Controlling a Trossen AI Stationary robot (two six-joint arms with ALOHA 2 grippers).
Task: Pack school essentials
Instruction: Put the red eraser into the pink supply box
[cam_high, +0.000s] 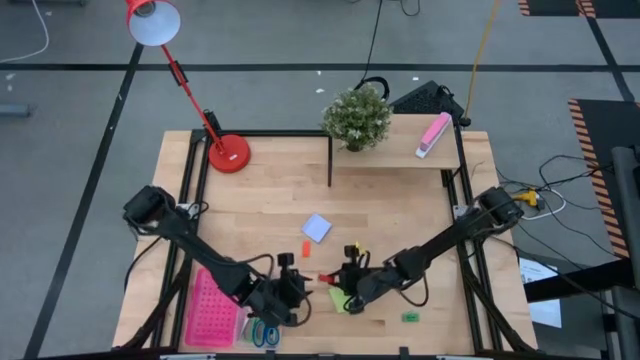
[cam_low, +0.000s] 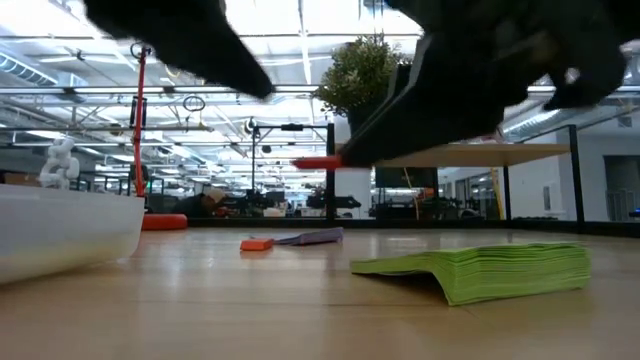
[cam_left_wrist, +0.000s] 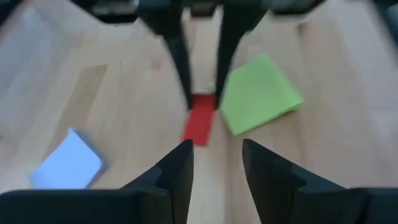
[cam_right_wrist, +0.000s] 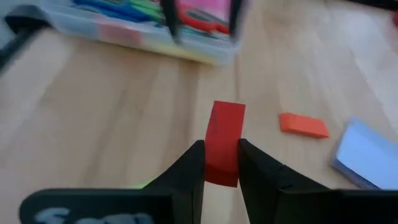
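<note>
Wooden table (cam_high: 270, 190) fills the middle of the high view, with a dark frame along its edges. The big stretch of bare wood from the middle up toward 12 o'clock is open room. At 11 o'clock stands a red lamp (cam_high: 229, 153), and at 12 o'clock a small green plant (cam_high: 356, 117) on a raised shelf (cam_high: 395, 145), where a pink-and-white block (cam_high: 433, 134) lies at 1 o'clock.

Both dark arms reach in from the sides and meet low at 6 o'clock, so that spot is crowded. A pink tray (cam_high: 210, 310) lies at 7 o'clock near the front edge. Just beside it is a clear box (cam_right_wrist: 137, 31) with scissors (cam_high: 264, 333) in it.

A green note pad (cam_left_wrist: 258, 94) lies flat under the arms near 6 o'clock. A pale-blue note pad (cam_high: 316, 228) lies alone near the middle, with free wood all round it. An orange block (cam_high: 306, 247) lies just below it, apart. A tiny green block (cam_high: 410, 317) sits at 5 o'clock, close to the front edge.

The right gripper (cam_right_wrist: 221, 163) pinches a red block (cam_right_wrist: 222, 142) between its fingers and holds it off the wood. The left gripper (cam_left_wrist: 216, 163) faces it, near, fingers parted with nothing between them.
</note>
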